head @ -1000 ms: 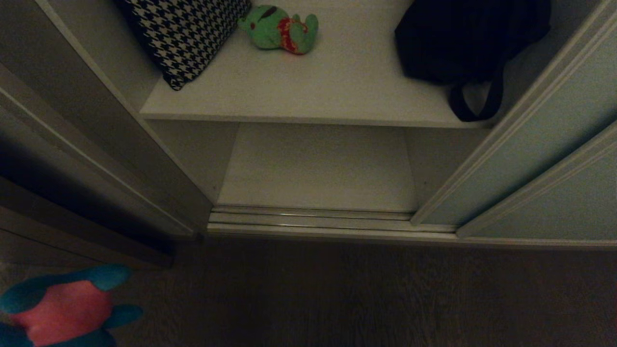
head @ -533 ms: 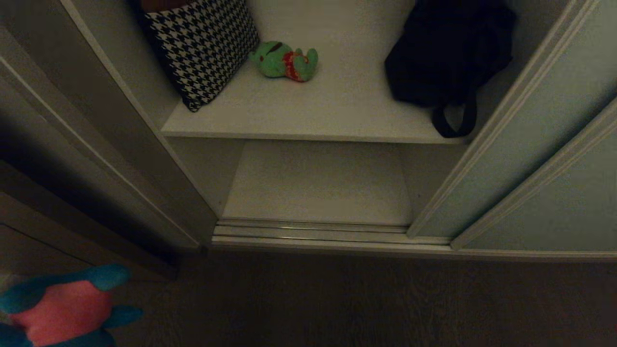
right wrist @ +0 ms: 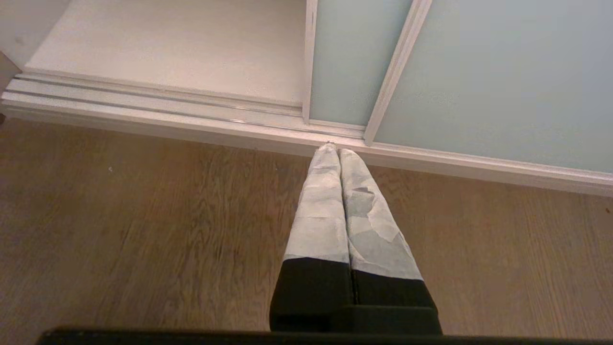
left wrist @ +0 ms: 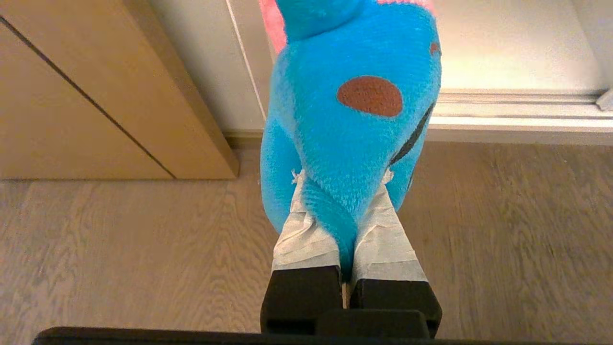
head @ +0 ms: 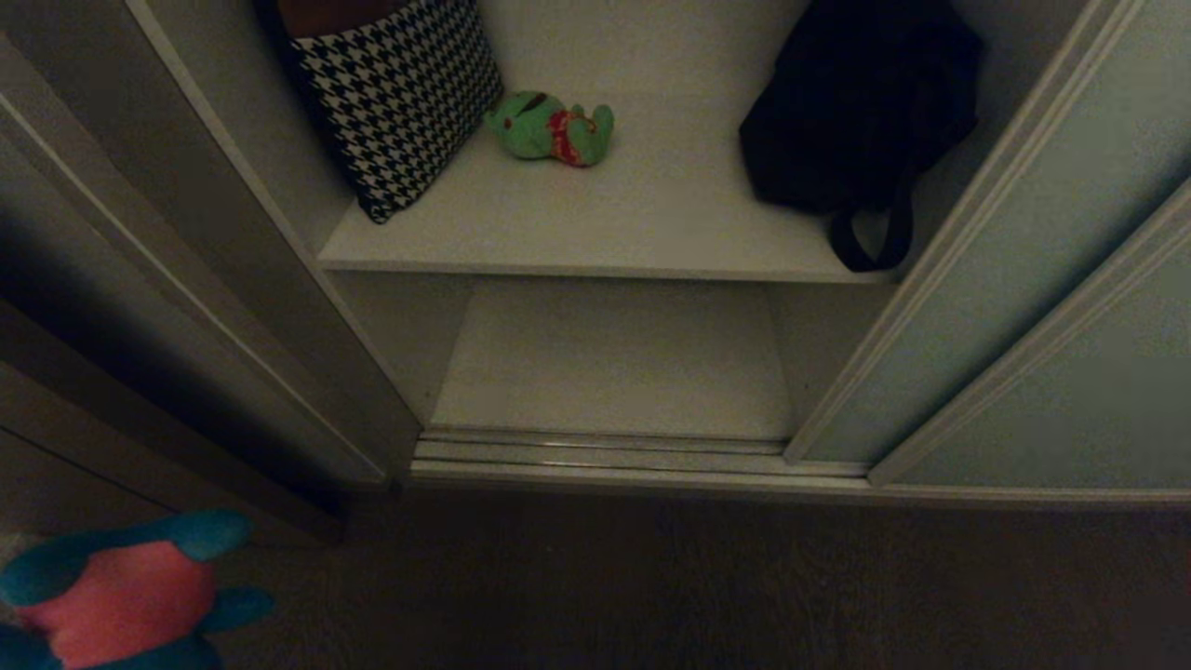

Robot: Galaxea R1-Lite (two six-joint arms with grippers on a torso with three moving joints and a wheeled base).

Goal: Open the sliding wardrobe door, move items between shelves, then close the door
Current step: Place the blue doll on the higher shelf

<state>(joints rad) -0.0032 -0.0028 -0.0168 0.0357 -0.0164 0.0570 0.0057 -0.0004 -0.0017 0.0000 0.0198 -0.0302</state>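
At the lower left of the head view I am holding the blue toy (head: 121, 596) in my left gripper (left wrist: 342, 225); the wrist view shows its taped fingers (left wrist: 306, 239) pinched tight on a thin fold of plush, with the toy's bulk hanging out beyond the tips above the wood floor (left wrist: 119, 249). Further up and to the right, the houndstooth cushion (head: 400, 93) is leaning at the left end of the upper shelf (head: 605, 233), the green toy (head: 551, 127) is lying just beside it, and the black bag (head: 856, 102) is sitting at the right end. The lower shelf (head: 614, 363) is showing beneath, though the wardrobe is dim and I cannot vouch for its far corners. At the right, the sliding wardrobe door (head: 1051, 279) is standing pushed aside. My right gripper (right wrist: 337, 153) is hanging closed and empty, low near the door track (right wrist: 191, 110). My worry is that thin pinch: the toy could slip out, or its overhang could catch a shelf edge and be dragged loose.
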